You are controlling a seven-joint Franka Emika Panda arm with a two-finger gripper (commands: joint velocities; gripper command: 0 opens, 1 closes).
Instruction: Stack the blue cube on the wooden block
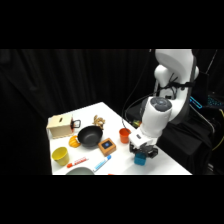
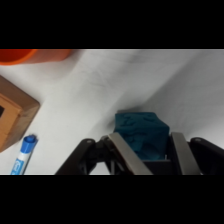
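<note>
The teal-blue cube (image 2: 142,132) sits between my two fingers (image 2: 125,152), which press against its left and right sides. In the side view the blue cube (image 1: 140,159) is right under the gripper (image 1: 141,154), low over the table near its front right edge. The gripper (image 2: 146,139) is shut on the cube. The wooden block (image 1: 107,146), orange-brown with a dark blue mark on top, lies to the cube's left. In the wrist view a corner of the wooden block (image 2: 12,117) shows at the left edge.
An orange cup (image 1: 124,135) stands behind the cube. A blue-and-white marker (image 1: 102,163) lies in front of the block. A black pan (image 1: 89,135), a pale wooden box (image 1: 59,126), a yellow cup (image 1: 60,156) and a red marker (image 1: 77,162) fill the left side.
</note>
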